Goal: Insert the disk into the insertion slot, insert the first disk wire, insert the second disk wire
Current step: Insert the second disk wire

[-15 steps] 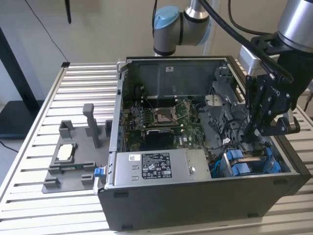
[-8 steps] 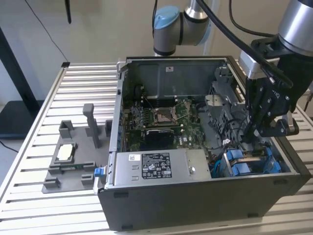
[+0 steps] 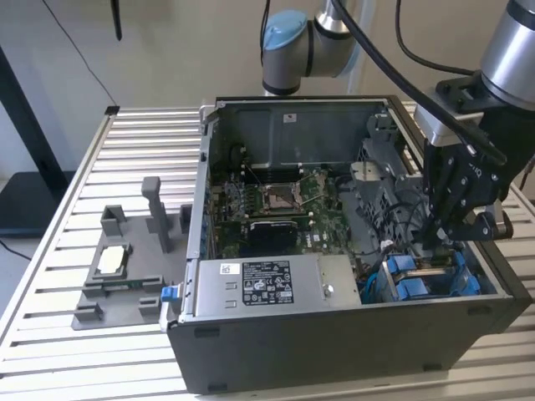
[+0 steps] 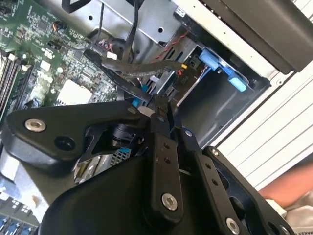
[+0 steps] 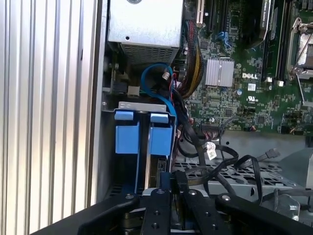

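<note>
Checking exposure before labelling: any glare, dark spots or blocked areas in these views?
Exterior view: even light, case interior shadowed around the gripper. First wrist view: bright slatted table, dim insertion slot. Second wrist view: gripper body blocks the foreground, bright glare on the table slats.

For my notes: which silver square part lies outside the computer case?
The flat chip on the grey holder beside the case; the other, the processor socket, sits on the green board inside the case.

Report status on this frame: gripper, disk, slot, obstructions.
Gripper down inside the case at the drive bay corner, fingers closed around a black wire. Insertion slot shows blue carrier tabs. Loose black cables crowd beside the bay.
</note>
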Robot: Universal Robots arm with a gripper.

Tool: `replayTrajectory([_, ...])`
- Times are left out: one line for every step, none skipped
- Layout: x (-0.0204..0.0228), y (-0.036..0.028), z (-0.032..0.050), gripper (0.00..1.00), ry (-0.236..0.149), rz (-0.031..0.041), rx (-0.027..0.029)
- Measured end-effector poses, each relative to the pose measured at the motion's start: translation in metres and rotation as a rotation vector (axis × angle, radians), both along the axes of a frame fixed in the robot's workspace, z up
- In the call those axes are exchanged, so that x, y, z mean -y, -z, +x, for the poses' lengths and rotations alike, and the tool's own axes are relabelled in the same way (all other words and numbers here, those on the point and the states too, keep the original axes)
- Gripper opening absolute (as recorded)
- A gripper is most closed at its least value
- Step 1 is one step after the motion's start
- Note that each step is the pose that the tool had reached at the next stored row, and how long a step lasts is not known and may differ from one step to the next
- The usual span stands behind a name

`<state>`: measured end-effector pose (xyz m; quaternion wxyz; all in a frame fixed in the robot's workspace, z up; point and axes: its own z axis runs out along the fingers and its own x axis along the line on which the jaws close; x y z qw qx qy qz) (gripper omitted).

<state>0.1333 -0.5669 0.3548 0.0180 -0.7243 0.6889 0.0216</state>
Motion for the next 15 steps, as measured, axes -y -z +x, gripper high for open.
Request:
replayTrajectory([0.0002, 0.0008, 0.0012, 0.16, 0.0, 0.0003, -0.0029])
replayTrajectory([0.0004, 0.0016, 0.0024, 0.16, 0.0, 0.0007, -0.0059])
replayTrajectory([0.0007, 0.0021, 0.0034, 0.16, 0.0, 0.0015, -0.008])
replayTrajectory([0.0011, 0.0026, 0.0043, 0.16, 0.0, 0.0027, -0.0096])
replayTrajectory([0.0016, 0.0029, 0.0049, 0.16, 0.0, 0.0035, -0.0109])
replayTrajectory([0.002, 0.0032, 0.0052, 0.16, 0.0, 0.0039, -0.0119])
replayTrajectory([0.0024, 0.0035, 0.0052, 0.16, 0.0, 0.004, -0.0126])
replayTrajectory([0.0029, 0.0039, 0.0052, 0.16, 0.0, 0.0041, -0.0134])
replayTrajectory([0.0035, 0.0043, 0.0053, 0.16, 0.0, 0.0041, -0.0139])
replayTrajectory([0.0042, 0.0048, 0.0054, 0.16, 0.0, 0.004, -0.0143])
replayTrajectory([0.0048, 0.0052, 0.0055, 0.16, 0.0, 0.0041, -0.0145])
replayTrajectory([0.0054, 0.0057, 0.0057, 0.16, 0.0, 0.0043, -0.0146])
replayTrajectory([0.0059, 0.0063, 0.0058, 0.16, 0.0, 0.0047, -0.0146])
replayTrajectory([0.006, 0.0068, 0.0058, 0.16, 0.0, 0.0052, -0.0146])
replayTrajectory([0.0061, 0.0072, 0.0058, 0.16, 0.0, 0.0064, -0.0146])
